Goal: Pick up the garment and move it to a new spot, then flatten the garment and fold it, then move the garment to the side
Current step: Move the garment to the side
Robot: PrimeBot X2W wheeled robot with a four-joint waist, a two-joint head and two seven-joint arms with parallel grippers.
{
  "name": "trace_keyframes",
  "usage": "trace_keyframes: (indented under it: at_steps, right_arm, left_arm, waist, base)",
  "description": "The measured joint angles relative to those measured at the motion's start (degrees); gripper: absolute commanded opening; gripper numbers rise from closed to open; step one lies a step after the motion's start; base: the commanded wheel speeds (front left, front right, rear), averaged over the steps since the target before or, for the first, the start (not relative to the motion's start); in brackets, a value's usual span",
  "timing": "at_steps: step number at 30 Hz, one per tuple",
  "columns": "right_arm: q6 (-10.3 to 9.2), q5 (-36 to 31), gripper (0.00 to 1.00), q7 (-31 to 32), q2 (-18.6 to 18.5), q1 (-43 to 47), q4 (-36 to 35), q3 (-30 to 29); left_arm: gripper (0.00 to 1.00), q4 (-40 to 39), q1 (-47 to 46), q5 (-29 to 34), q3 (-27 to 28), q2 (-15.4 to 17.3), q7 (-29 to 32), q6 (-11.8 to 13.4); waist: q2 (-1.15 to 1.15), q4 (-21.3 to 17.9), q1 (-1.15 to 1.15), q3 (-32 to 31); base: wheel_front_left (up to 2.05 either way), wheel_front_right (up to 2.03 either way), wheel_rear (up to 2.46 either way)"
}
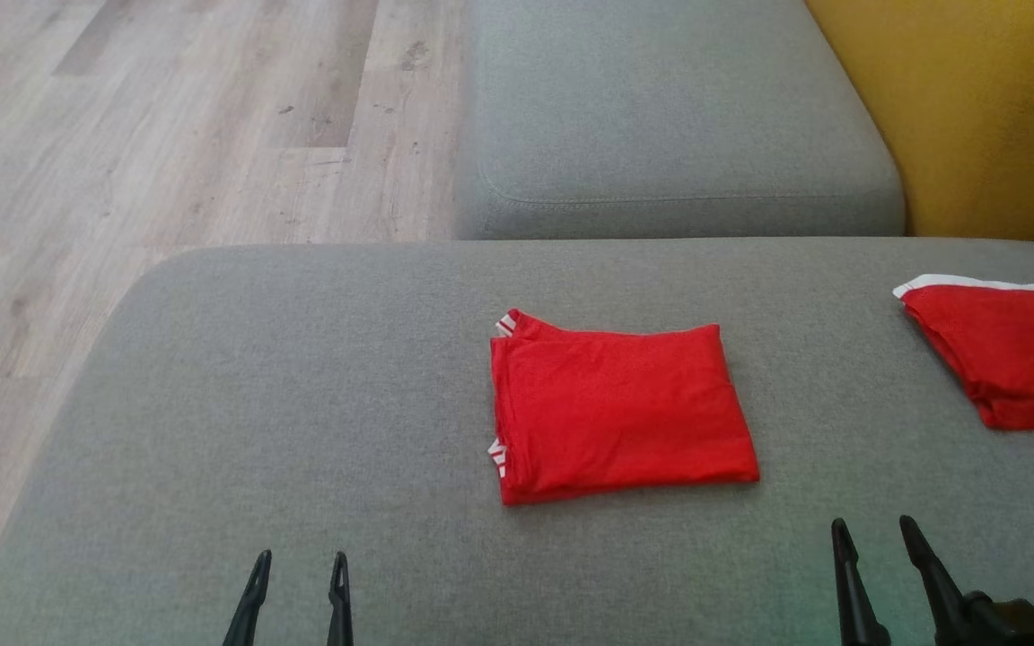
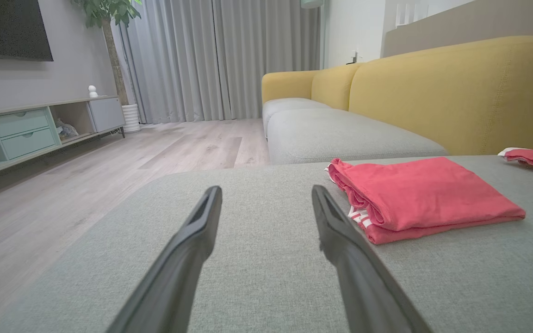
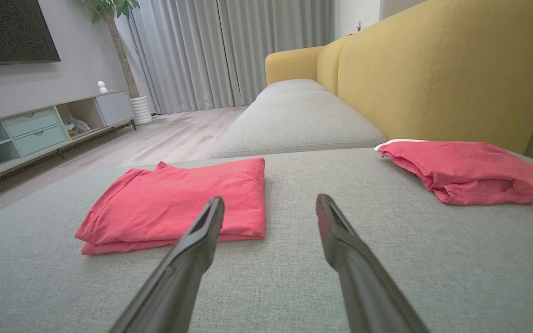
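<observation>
The folded red garment [image 1: 620, 408] lies mid-frame on the grey cushion [image 1: 284, 404], so shifting it aside looks like the step that remains. It would be best to pinch both near corners through all layers and lift level, so the fold holds. The left gripper [image 1: 302, 556], lower left, and right gripper [image 1: 872, 522], lower right, stand wide, empty, touching nothing.

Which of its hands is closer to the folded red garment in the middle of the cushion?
Right. The right hand sits just past the garment's near right corner; the left hand is farther off, out beyond its left edge. Both are open, apart from it.
</observation>
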Motion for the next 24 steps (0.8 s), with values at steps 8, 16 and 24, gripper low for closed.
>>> trace_keyframes:
  at_steps: [8,16,24]
  right_arm:
    - [0.00,0.59,1.00,0.00,0.04,-0.10,0.55,0.42]
    - [0.00,6.20,1.00,0.23,-2.61,-14.69,16.49,1.11]
    - [0.00,11.47,1.00,6.72,-4.85,-31.01,32.54,2.02]
  left_arm:
    - [1.00,-1.83,-0.08,1.04,-0.27,-0.25,0.00,-0.56]
    - [1.00,-3.21,-0.58,-0.88,-0.54,-0.77,0.00,-2.50]
    - [1.00,-3.59,-3.52,-0.54,-3.04,-0.83,0.01,-3.59]
  waist:
    - [0.00,1.38,0.00,1.02]
    - [0.00,4.60,0.01,5.63]
    - [0.00,7.97,0.02,9.10]
  base:
    - [0.00,0.00,0.00]
    - [0.00,0.00,0.00]
    - [0.00,0.00,0.00]
